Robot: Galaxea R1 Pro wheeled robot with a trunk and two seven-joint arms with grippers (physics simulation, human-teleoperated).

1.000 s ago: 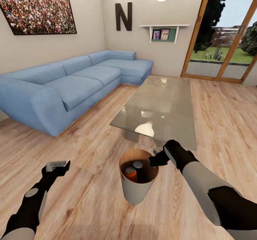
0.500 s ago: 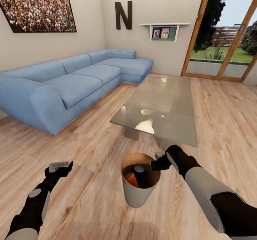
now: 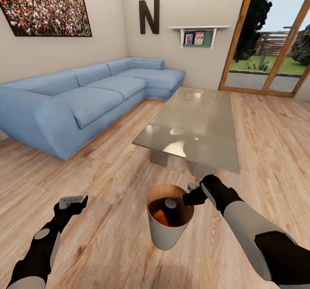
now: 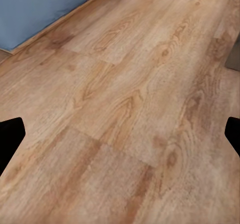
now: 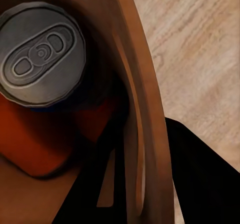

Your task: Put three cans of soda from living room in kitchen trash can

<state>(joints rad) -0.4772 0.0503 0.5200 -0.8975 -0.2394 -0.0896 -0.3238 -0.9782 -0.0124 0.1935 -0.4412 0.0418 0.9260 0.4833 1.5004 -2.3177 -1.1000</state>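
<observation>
The tash can (image 3: 165,233), pale grey outside and copper-brown inside, hangs by its rim from my right gripper (image 3: 188,198), which is shut on the rim's right side. Inside it I see an orange can of soda (image 3: 159,216) and a dark blue one (image 3: 170,206) with a silver top. The right wrist view looks into the bin: a silver can top (image 5: 42,54), an orange can body (image 5: 35,144) and the rim (image 5: 145,109) running between the jaws. What lies deeper in the bin is hidden. My left gripper (image 3: 72,201) is open over bare floor (image 4: 120,109).
I am in the living room. A glass coffee table (image 3: 193,125) stands just beyond the bin. The light-blue corner sofa (image 3: 86,104) runs along the left wall. Glass garden doors (image 3: 267,44) are at the back right. Wooden floor (image 3: 107,246) spreads around me.
The view has shifted a little, with the table now slightly higher in view. The bin still hangs at nearly the same angle in the right gripper, and the cans inside have shifted.
</observation>
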